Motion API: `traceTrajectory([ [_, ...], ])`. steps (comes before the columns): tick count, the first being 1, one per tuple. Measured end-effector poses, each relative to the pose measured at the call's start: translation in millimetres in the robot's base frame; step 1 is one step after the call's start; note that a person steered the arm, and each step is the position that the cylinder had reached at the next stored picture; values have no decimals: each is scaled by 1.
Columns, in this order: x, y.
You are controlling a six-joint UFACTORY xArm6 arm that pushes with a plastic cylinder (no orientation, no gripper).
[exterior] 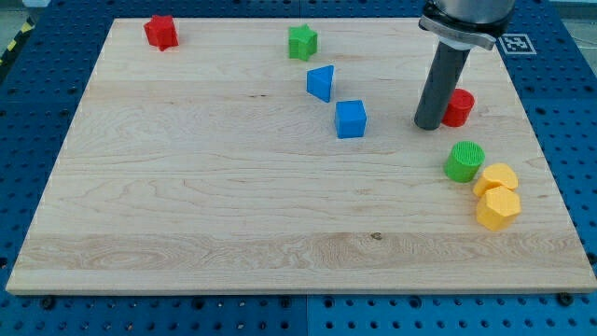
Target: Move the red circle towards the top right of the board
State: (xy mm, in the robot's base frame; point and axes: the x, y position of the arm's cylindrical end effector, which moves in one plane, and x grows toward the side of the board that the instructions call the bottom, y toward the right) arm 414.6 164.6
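Observation:
The red circle (459,107) lies on the wooden board (233,205) near the view's right edge, in the upper half. My tip (430,126) stands right against the circle's left side, and the rod hides part of it. The rod rises to the view's top edge.
A green circle (464,161) lies just below the red circle, with two yellow blocks (495,177) (498,207) below it to the right. A blue cube (351,119) and a blue triangle (321,82) lie left of my tip. A green star (302,42) and a red star (161,32) lie near the top.

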Motion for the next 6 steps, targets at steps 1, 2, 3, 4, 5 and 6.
traceTrajectory([
  [1,0,23],
  [2,-23,38],
  [3,-13,38],
  [4,-1,60],
  [5,-36,75],
  [6,-85,67],
])
